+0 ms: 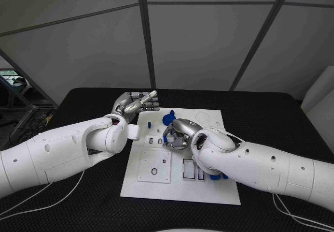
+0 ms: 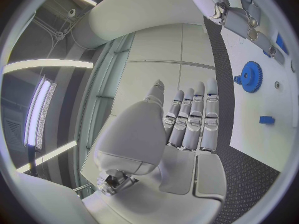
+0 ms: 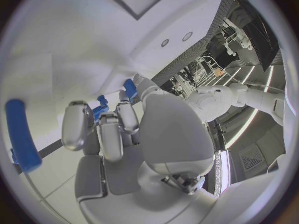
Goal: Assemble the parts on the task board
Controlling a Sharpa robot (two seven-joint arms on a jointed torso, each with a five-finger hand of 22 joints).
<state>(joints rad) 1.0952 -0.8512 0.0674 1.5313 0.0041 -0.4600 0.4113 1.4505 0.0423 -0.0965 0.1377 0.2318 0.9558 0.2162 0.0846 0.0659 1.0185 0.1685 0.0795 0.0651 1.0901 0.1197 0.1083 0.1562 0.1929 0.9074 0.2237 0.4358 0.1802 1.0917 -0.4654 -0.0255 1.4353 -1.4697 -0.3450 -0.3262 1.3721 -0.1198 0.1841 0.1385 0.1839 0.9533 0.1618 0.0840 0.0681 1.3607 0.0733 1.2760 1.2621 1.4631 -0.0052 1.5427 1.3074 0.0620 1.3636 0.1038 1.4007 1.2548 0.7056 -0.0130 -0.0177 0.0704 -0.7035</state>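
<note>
The white task board (image 1: 209,186) lies in the middle of the black table. A blue gear (image 1: 168,117) stands on its far part, and it shows again as the gear (image 2: 251,76) beside a small blue piece (image 2: 266,119). My left hand (image 1: 137,103) hovers over the board's far left corner, fingers straight and side by side, holding nothing. My right hand (image 1: 178,135) hangs low over the board's middle with its fingers curled in. Small blue parts (image 3: 129,88) sit right at its fingertips; I cannot tell whether it grips one. A long blue peg (image 3: 24,134) lies close by.
A raised white square plate (image 1: 154,165) with a small ring hole sits on the board's near left. Dark rectangular slots (image 1: 187,168) lie beside it. A few blue parts (image 1: 216,177) rest under my right forearm. Black table surrounds the board.
</note>
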